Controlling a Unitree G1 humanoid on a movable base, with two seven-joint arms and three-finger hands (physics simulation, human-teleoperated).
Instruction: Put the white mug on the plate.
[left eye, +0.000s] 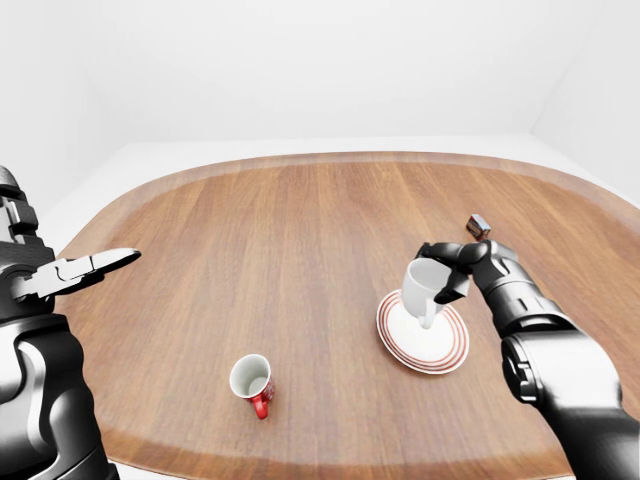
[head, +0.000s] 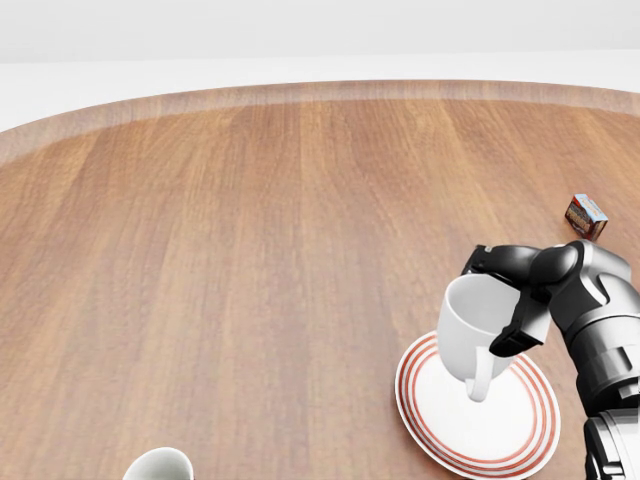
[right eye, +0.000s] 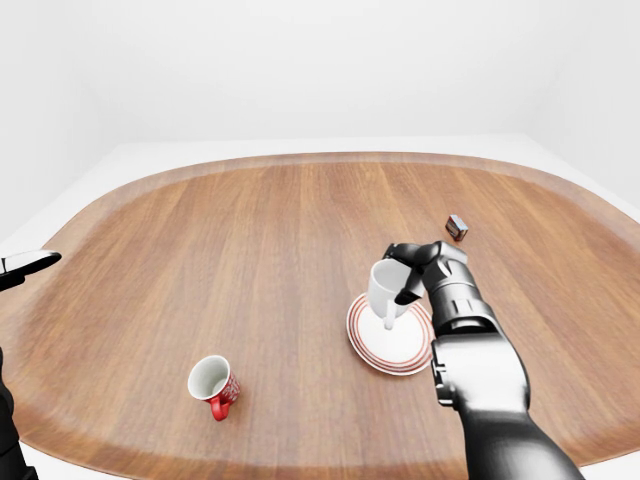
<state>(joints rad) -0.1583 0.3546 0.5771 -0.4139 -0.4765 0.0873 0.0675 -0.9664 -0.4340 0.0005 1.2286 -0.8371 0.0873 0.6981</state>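
Note:
The white mug (head: 472, 330) is tilted, its mouth turned to the upper left and its handle pointing down at the plate. My right hand (head: 505, 300) is shut on the mug and holds it just above the plate's left part. The plate (head: 510, 432) is white with red rings and lies on the wooden table at the lower right of the head view. My left hand (left eye: 95, 266) is open and empty at the left edge of the left-eye view, over the table's left rim.
A white mug with a red handle (left eye: 254, 383) stands near the table's bottom edge, left of the plate. A small brown box (head: 586, 216) lies above and right of my right hand. The oval wooden table (left eye: 300, 230) fills the views.

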